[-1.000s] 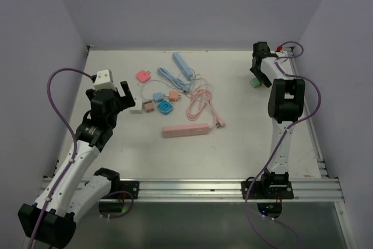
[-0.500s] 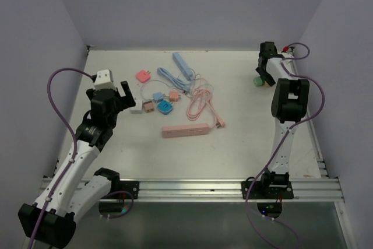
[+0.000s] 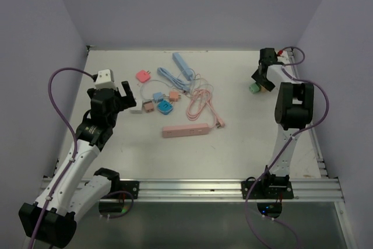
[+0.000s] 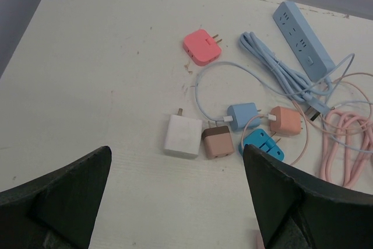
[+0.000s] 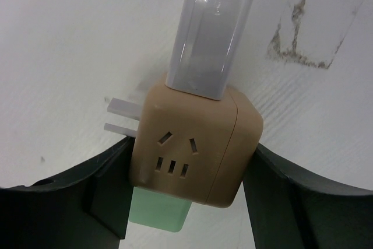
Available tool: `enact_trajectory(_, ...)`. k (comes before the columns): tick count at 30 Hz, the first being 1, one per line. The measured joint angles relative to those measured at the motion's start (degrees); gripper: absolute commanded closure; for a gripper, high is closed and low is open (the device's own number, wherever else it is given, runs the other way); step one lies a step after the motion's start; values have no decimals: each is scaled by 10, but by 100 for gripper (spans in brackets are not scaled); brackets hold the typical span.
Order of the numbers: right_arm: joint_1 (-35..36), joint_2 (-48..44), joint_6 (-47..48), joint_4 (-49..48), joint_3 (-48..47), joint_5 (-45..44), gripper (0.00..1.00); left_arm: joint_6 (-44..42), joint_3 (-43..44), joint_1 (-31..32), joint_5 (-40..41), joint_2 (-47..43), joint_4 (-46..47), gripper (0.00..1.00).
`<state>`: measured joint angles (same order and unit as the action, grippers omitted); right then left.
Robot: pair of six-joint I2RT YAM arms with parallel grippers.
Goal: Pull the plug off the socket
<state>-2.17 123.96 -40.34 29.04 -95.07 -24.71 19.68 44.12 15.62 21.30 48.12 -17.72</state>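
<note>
A: Tan plastic cube socket (image 5: 198, 121), at the far right of the table (image 5: 64, 39), toward the back. A clear plug (image 5: 213, 33) sits in one face and a green plug (image 5: 160, 214) in the opposite one. Bare prongs (image 5: 119, 118) stick out sideways.

B: And the right gripper (image 5: 189, 150)?

A: Its jaws bracket the cube, close against both sides. They most likely pinch it already.

B: The left gripper (image 4: 178, 196)?

A: Spread wide, holding nothing, above the loose chargers (image 4: 182, 135), well apart from the cube.

B: Then the risk?

A: I judge that a pull with one arm would drag cube and plugs along together, since nothing braces either end. A weak pinch on smooth plastic could also let the cube twist or slip out.
</note>
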Motion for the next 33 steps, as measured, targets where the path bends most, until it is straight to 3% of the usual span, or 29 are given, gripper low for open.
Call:
enact_trajectory(5,31,-88,56,-48,127,59,100,0,0,-2,-26,1,3,2)
enact_trajectory(10,106,-203,122,-74,262,130,100,-9,-7,-2,-63,7,13,2)
enact_trajectory(22,285,-477,268,-170,442,318,100,-8,-12,-2,-205,50,41,2)
enact_trajectory(33,446,-525,331,-245,533,395,100,118,-9,18,-349,85,63,1)
